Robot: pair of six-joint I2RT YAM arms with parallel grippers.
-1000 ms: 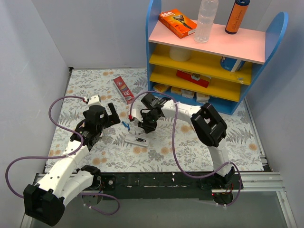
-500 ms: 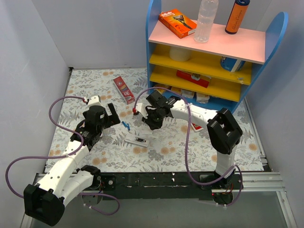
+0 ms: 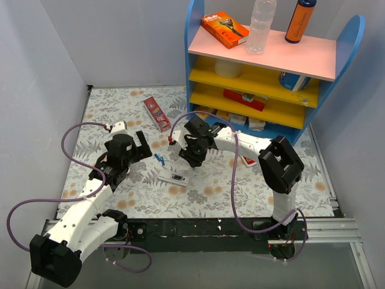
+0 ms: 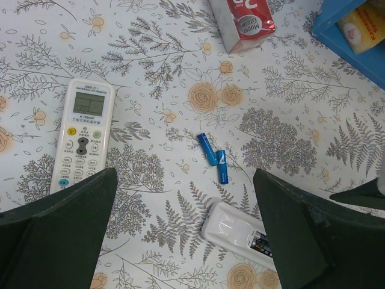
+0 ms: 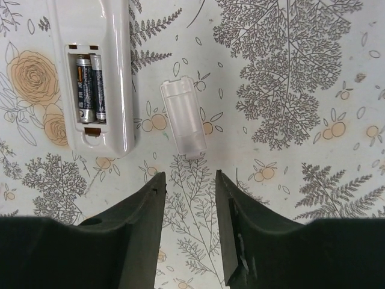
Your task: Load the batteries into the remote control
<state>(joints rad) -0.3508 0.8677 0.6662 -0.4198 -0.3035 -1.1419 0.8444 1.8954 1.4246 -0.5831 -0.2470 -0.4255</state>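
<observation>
The remote control [image 3: 173, 178] lies face down on the floral cloth, slim and white, its battery bay open. Two dark batteries [image 5: 89, 87] sit side by side in that bay, also showing at the remote's [image 4: 234, 226] end in the left wrist view. A clear battery cover [image 5: 183, 117] lies loose beside the remote [image 5: 114, 90]. My right gripper [image 5: 188, 176] hovers just short of the cover, open, nothing between its fingers. My left gripper [image 4: 183, 174] stands wide open above the cloth, holding nothing.
Two small blue battery-sized cylinders [image 4: 207, 149] lie between the grippers. A second white remote [image 4: 84, 138] with a greenish screen lies face up at left. A red box [image 3: 156, 113] sits farther back; the blue and yellow shelf [image 3: 271, 78] stands at back right.
My right gripper has drawn back from over the remote toward the shelf side, then eased slightly back, and its jaws stand wider. The left arm has not moved.
</observation>
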